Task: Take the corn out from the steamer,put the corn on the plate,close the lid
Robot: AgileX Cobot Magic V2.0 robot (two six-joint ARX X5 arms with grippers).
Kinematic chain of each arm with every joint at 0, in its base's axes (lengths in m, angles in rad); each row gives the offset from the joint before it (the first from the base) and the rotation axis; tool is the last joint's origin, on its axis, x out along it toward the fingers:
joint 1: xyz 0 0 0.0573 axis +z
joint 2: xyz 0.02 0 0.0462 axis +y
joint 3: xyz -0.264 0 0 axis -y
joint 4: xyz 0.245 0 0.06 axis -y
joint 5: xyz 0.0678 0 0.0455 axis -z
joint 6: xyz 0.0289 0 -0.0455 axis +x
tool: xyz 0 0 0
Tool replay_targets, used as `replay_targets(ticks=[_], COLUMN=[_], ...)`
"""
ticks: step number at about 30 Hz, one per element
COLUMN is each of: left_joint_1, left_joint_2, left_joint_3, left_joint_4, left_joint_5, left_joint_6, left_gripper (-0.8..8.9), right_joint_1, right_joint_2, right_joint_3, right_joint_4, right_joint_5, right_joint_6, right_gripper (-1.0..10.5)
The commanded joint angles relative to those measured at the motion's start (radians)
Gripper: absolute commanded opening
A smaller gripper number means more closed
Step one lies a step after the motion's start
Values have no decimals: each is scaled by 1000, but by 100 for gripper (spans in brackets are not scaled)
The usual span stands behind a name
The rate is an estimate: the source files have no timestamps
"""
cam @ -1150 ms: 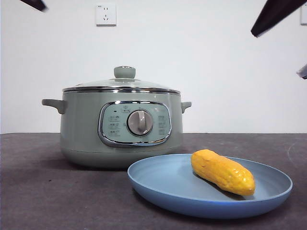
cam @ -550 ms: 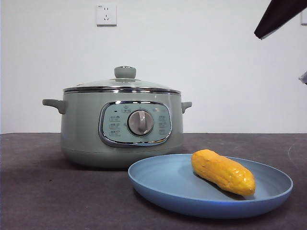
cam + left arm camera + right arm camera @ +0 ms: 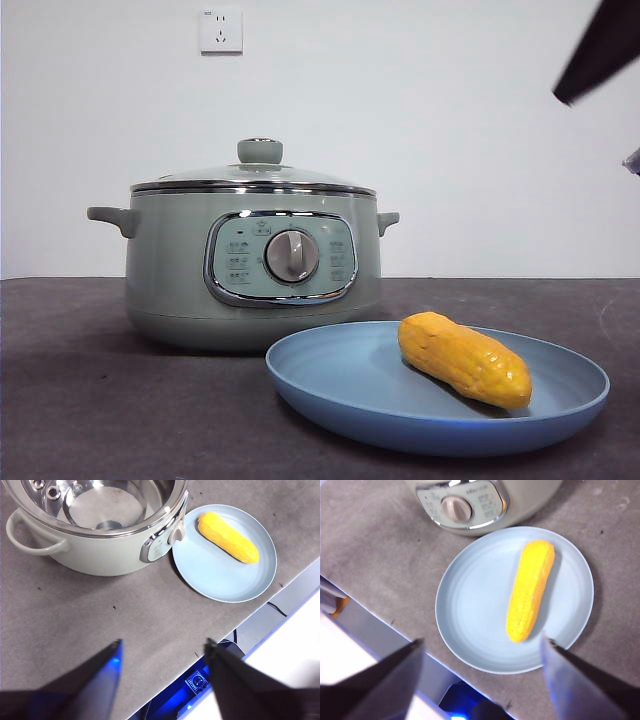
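The corn (image 3: 464, 359) lies on the blue plate (image 3: 340, 385), just beside the steamer (image 3: 180, 270) with the lid (image 3: 255, 175) on; dark grey desk (image 3: 80, 400), white wall with a socket (image 3: 220, 30); left gripper (image 3: 162, 650) and right gripper (image 3: 480, 647) both released, empty, above the desk.

Nothing can be read here. The steamer (image 3: 252, 262) carries small printed marks on its control panel (image 3: 281, 257) around the dial (image 3: 292, 256) — too small and blurred to make out. The wall socket (image 3: 220, 30) bears tiny markings — also unreadable.
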Motion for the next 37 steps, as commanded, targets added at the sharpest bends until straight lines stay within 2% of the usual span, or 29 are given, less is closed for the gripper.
replay_targets(ticks=[1, 28, 30, 34, 37], left_joint_1=[-2, -2, -2, 39, 109], left_joint_2=[-1, 0, -1, -36, -98], left_joint_3=[3, 3, 3, -2, -33], left_joint_4=[0, 29, 43, 229, 448], left_joint_5=[4, -2, -3, -22, 3], left_joint_6=[-2, -2, 34, 174, 212], left_gripper=[-5, -4, -4, -4, -4], right_joint_1=[1, 1, 1, 1, 1], right_joint_2=[-1, -1, -1, -1, -1], right_joint_3=[-7, -7, -7, -7, -7], right_joint_4=[-10, -11, -11, -11, -11], right_joint_5=[-1, 3, 3, 3, 3], right_joint_6=[-8, -8, -8, -8, -9], right_gripper=[-3, 1, 1, 1, 1])
